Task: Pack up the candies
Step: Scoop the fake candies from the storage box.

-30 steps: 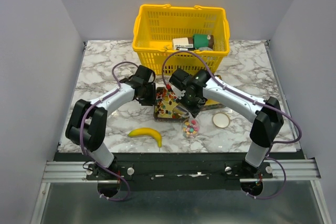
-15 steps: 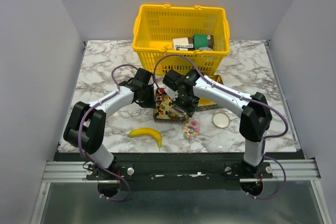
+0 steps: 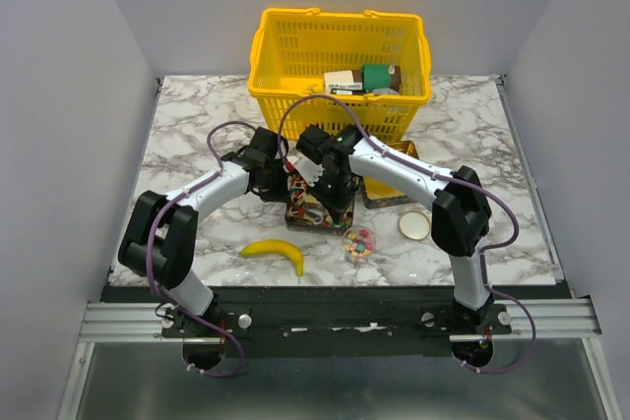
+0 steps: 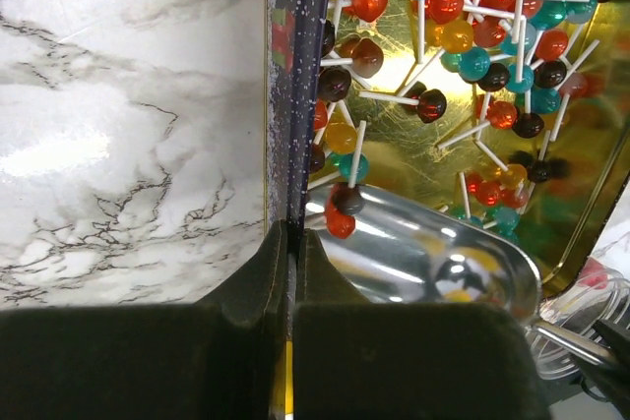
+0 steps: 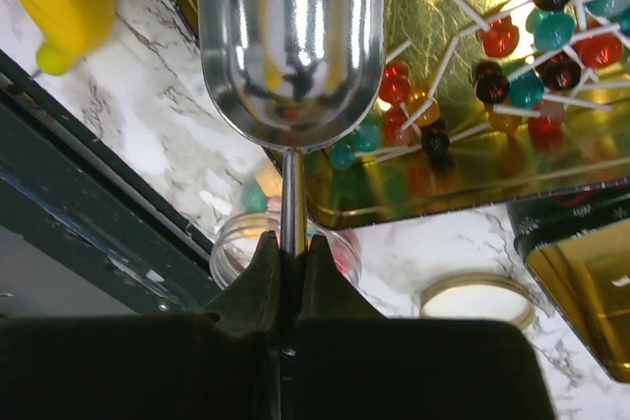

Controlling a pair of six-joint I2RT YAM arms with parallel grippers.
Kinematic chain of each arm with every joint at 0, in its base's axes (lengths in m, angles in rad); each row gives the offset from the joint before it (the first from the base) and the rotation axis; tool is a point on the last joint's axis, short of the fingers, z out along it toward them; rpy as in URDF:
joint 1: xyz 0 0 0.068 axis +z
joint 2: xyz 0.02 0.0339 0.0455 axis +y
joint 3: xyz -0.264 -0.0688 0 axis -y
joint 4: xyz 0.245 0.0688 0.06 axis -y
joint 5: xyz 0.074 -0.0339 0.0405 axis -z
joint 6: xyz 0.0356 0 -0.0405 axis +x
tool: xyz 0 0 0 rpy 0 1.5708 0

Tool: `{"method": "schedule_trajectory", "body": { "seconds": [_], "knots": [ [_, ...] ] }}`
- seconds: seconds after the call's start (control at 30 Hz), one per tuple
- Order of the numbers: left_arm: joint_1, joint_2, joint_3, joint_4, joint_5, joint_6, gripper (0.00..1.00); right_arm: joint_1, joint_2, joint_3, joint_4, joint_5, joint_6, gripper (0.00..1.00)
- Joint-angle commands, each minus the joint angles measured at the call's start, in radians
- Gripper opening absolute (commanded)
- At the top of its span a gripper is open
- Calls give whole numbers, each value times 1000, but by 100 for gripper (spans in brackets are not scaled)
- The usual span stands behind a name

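From the top external view, we judge the packing as only partly done. A small clear jar [image 3: 358, 241] near the middle holds a low heap of candies [image 3: 359, 239], and its round lid [image 3: 414, 225] lies off to the right. The open tin [image 3: 295, 215] just beyond it is crowded with lollipops [image 3: 307, 194], so most of the scooping and the capping remain to do. The left gripper [image 3: 283, 187] meets the tin's left wall and the right gripper [image 3: 333, 202] hangs over its near right part. A banana [image 3: 276, 253] lies apart on the near left, and a yellow lattice basket [image 3: 295, 46] stands at the far side of the marbled table [image 3: 177, 135].

In the left wrist view, we see the left gripper's fingers [image 4: 246, 287] pressed together on the tin's thin, dark speckled wall. The tin's floor is mirror-bright gold. The lollipops are glossy round balls in red, orange, teal and brown on thin white sticks. A polished metal scoop [image 4: 433, 253] is held over the tin with one red lollipop at its lip.

In the right wrist view, we see the right gripper [image 5: 292, 268] clamped on the scoop's thin wire handle. The smooth, trough-shaped bowl looks empty to us. The jar's ribbed transparent rim sits directly under the handle, with pastel candies showing inside. A second gold tray [image 5: 581, 263] lies at the right edge.
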Motion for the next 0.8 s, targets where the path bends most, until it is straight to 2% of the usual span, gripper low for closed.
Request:
{"method": "schedule_trajectory", "body": {
  "seconds": [0.0, 0.1, 0.3, 0.57, 0.77],
  "knots": [
    [-6, 6, -47, -8, -30, -7, 0, -28, 63, -10, 19, -138, 150, 1],
    [-6, 4, -48, -8, -31, -10, 0, -68, 57, -39, 68, -155, 252, 1],
    [-6, 12, -40, -9, -39, -29, 0, -124, 43, -92, 150, -225, 338, 1],
    [-6, 17, -25, -12, -45, -49, 0, -150, 38, -148, 205, -274, 384, 1],
    [-6, 26, -17, -3, -33, -40, 0, -158, 93, -78, 185, -275, 373, 1]
  ]
}}
